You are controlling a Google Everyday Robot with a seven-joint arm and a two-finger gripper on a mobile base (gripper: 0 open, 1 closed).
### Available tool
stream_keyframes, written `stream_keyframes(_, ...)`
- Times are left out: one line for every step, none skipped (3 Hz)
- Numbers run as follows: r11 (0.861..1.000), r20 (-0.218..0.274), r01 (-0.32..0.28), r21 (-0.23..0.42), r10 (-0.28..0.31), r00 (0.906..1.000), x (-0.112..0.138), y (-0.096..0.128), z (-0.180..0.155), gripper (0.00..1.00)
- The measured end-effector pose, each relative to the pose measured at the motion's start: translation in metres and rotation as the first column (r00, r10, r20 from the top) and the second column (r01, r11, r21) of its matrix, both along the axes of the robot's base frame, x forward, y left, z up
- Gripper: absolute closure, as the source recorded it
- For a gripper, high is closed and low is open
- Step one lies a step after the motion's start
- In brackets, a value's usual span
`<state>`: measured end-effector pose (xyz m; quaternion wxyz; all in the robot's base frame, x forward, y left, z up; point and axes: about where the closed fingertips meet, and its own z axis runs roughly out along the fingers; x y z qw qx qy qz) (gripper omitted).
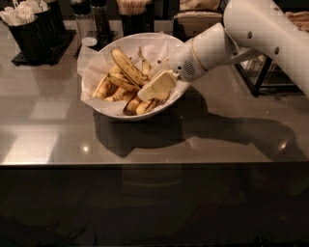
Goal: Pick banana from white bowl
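The white bowl [117,113], lined with crinkled white paper, stands on the grey table left of centre. Several bananas lie in it. The longest banana [127,67], yellow with dark brown streaks, lies on top, slanting from upper left to lower right. My gripper [154,87], cream-coloured on the end of the white arm [251,34], reaches in from the right over the bowl's right side. Its tip sits just below and right of the long banana's lower end, on top of the shorter bananas [111,89]. Contact with the long banana cannot be told.
Black holders with white utensils [28,29] stand at the back left on a black mat. Two shakers [91,21] and a cup of sticks [133,14] stand behind the bowl. A black wire rack [270,77] is at the right. The table's front edge [145,164] runs across.
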<state>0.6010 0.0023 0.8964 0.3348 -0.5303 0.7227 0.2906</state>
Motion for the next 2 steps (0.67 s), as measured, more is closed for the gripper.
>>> stream_keyframes(1.000,-0.011,0.008,0.004,-0.008,0.9999,0.003,-0.001,-0.005,0.49)
stream_keyframes(0.999,-0.005,0.047,0.016,-0.047,0.9989,0.004,-0.012,-0.005,0.73)
